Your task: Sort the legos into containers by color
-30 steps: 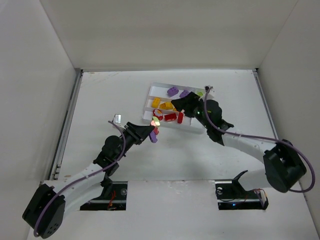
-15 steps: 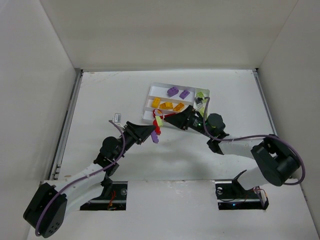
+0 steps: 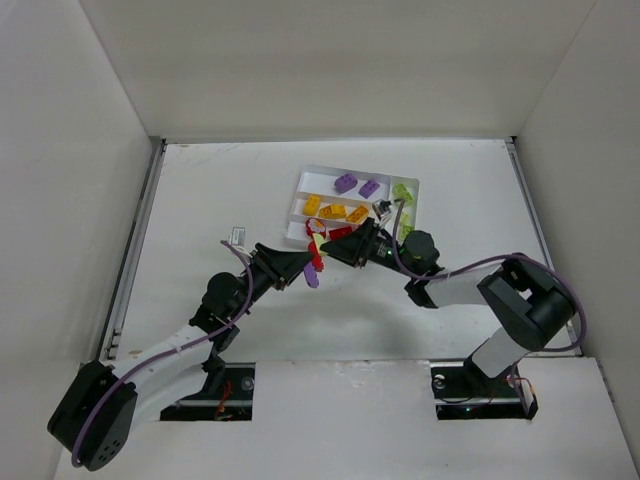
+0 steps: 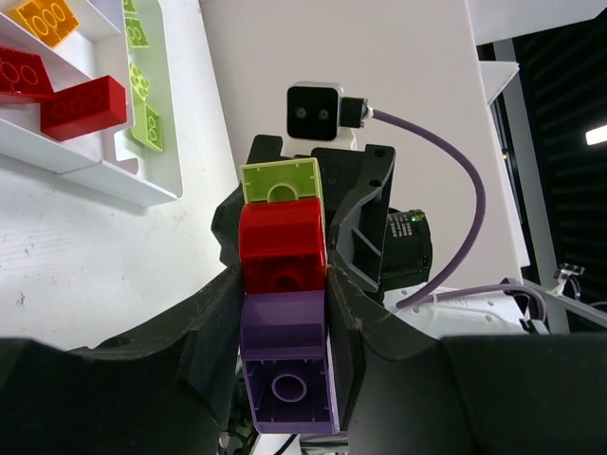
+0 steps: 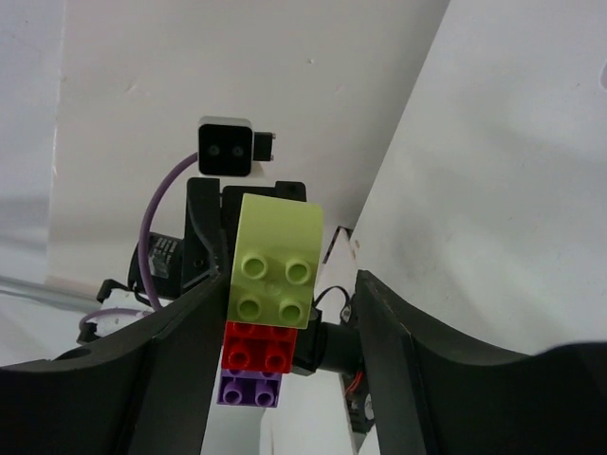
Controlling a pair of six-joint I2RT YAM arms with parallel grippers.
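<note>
Top external: your left gripper and right gripper meet above the counter, just beside the white tray's near edge.
Left wrist: your jaws pinch a purple-red-lime brick stack.
Right wrist: your jaws stand spread either side of its lime brick.

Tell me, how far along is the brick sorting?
Mostly done: purple bricks, yellow-orange bricks, green bricks and red bricks lie in separate slots of the tray. In hand: the left gripper clamps a purple-red-green stack; the right gripper, jaws open, straddles its green top brick. Left: split and bin those three.
</note>
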